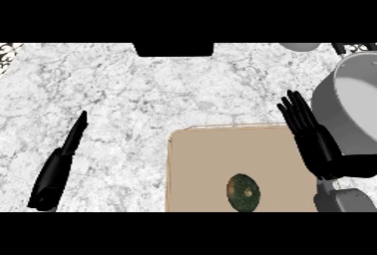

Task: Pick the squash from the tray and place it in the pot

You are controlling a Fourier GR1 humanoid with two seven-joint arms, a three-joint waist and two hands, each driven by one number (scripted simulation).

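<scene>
"Two robot hands in view, which one's nearer the squash (244, 191)?"

"Right robot hand (309, 134), by far. It's at the tray's (199, 164) right edge, fingers straight & together, holding nothing. Squash sits on the tray's near part, midway between its left and right edges, so it lies back toward the robot & a bit left of that hand."

"And the left robot hand (59, 167)?"

"Well apart, out on the bare worktop (125, 89) left of the tray. Fingers straight, empty, resting."

"Long axis on the squash?"

"Dark green oval seen end-on w/ the stem spot showing; taller than wide here, so roughly running away from the robot."

"Pot (353, 104)?"

"Just right of the right hand, nearly touching. I'd say pull back & left to grasp, then a short carry right."
</scene>
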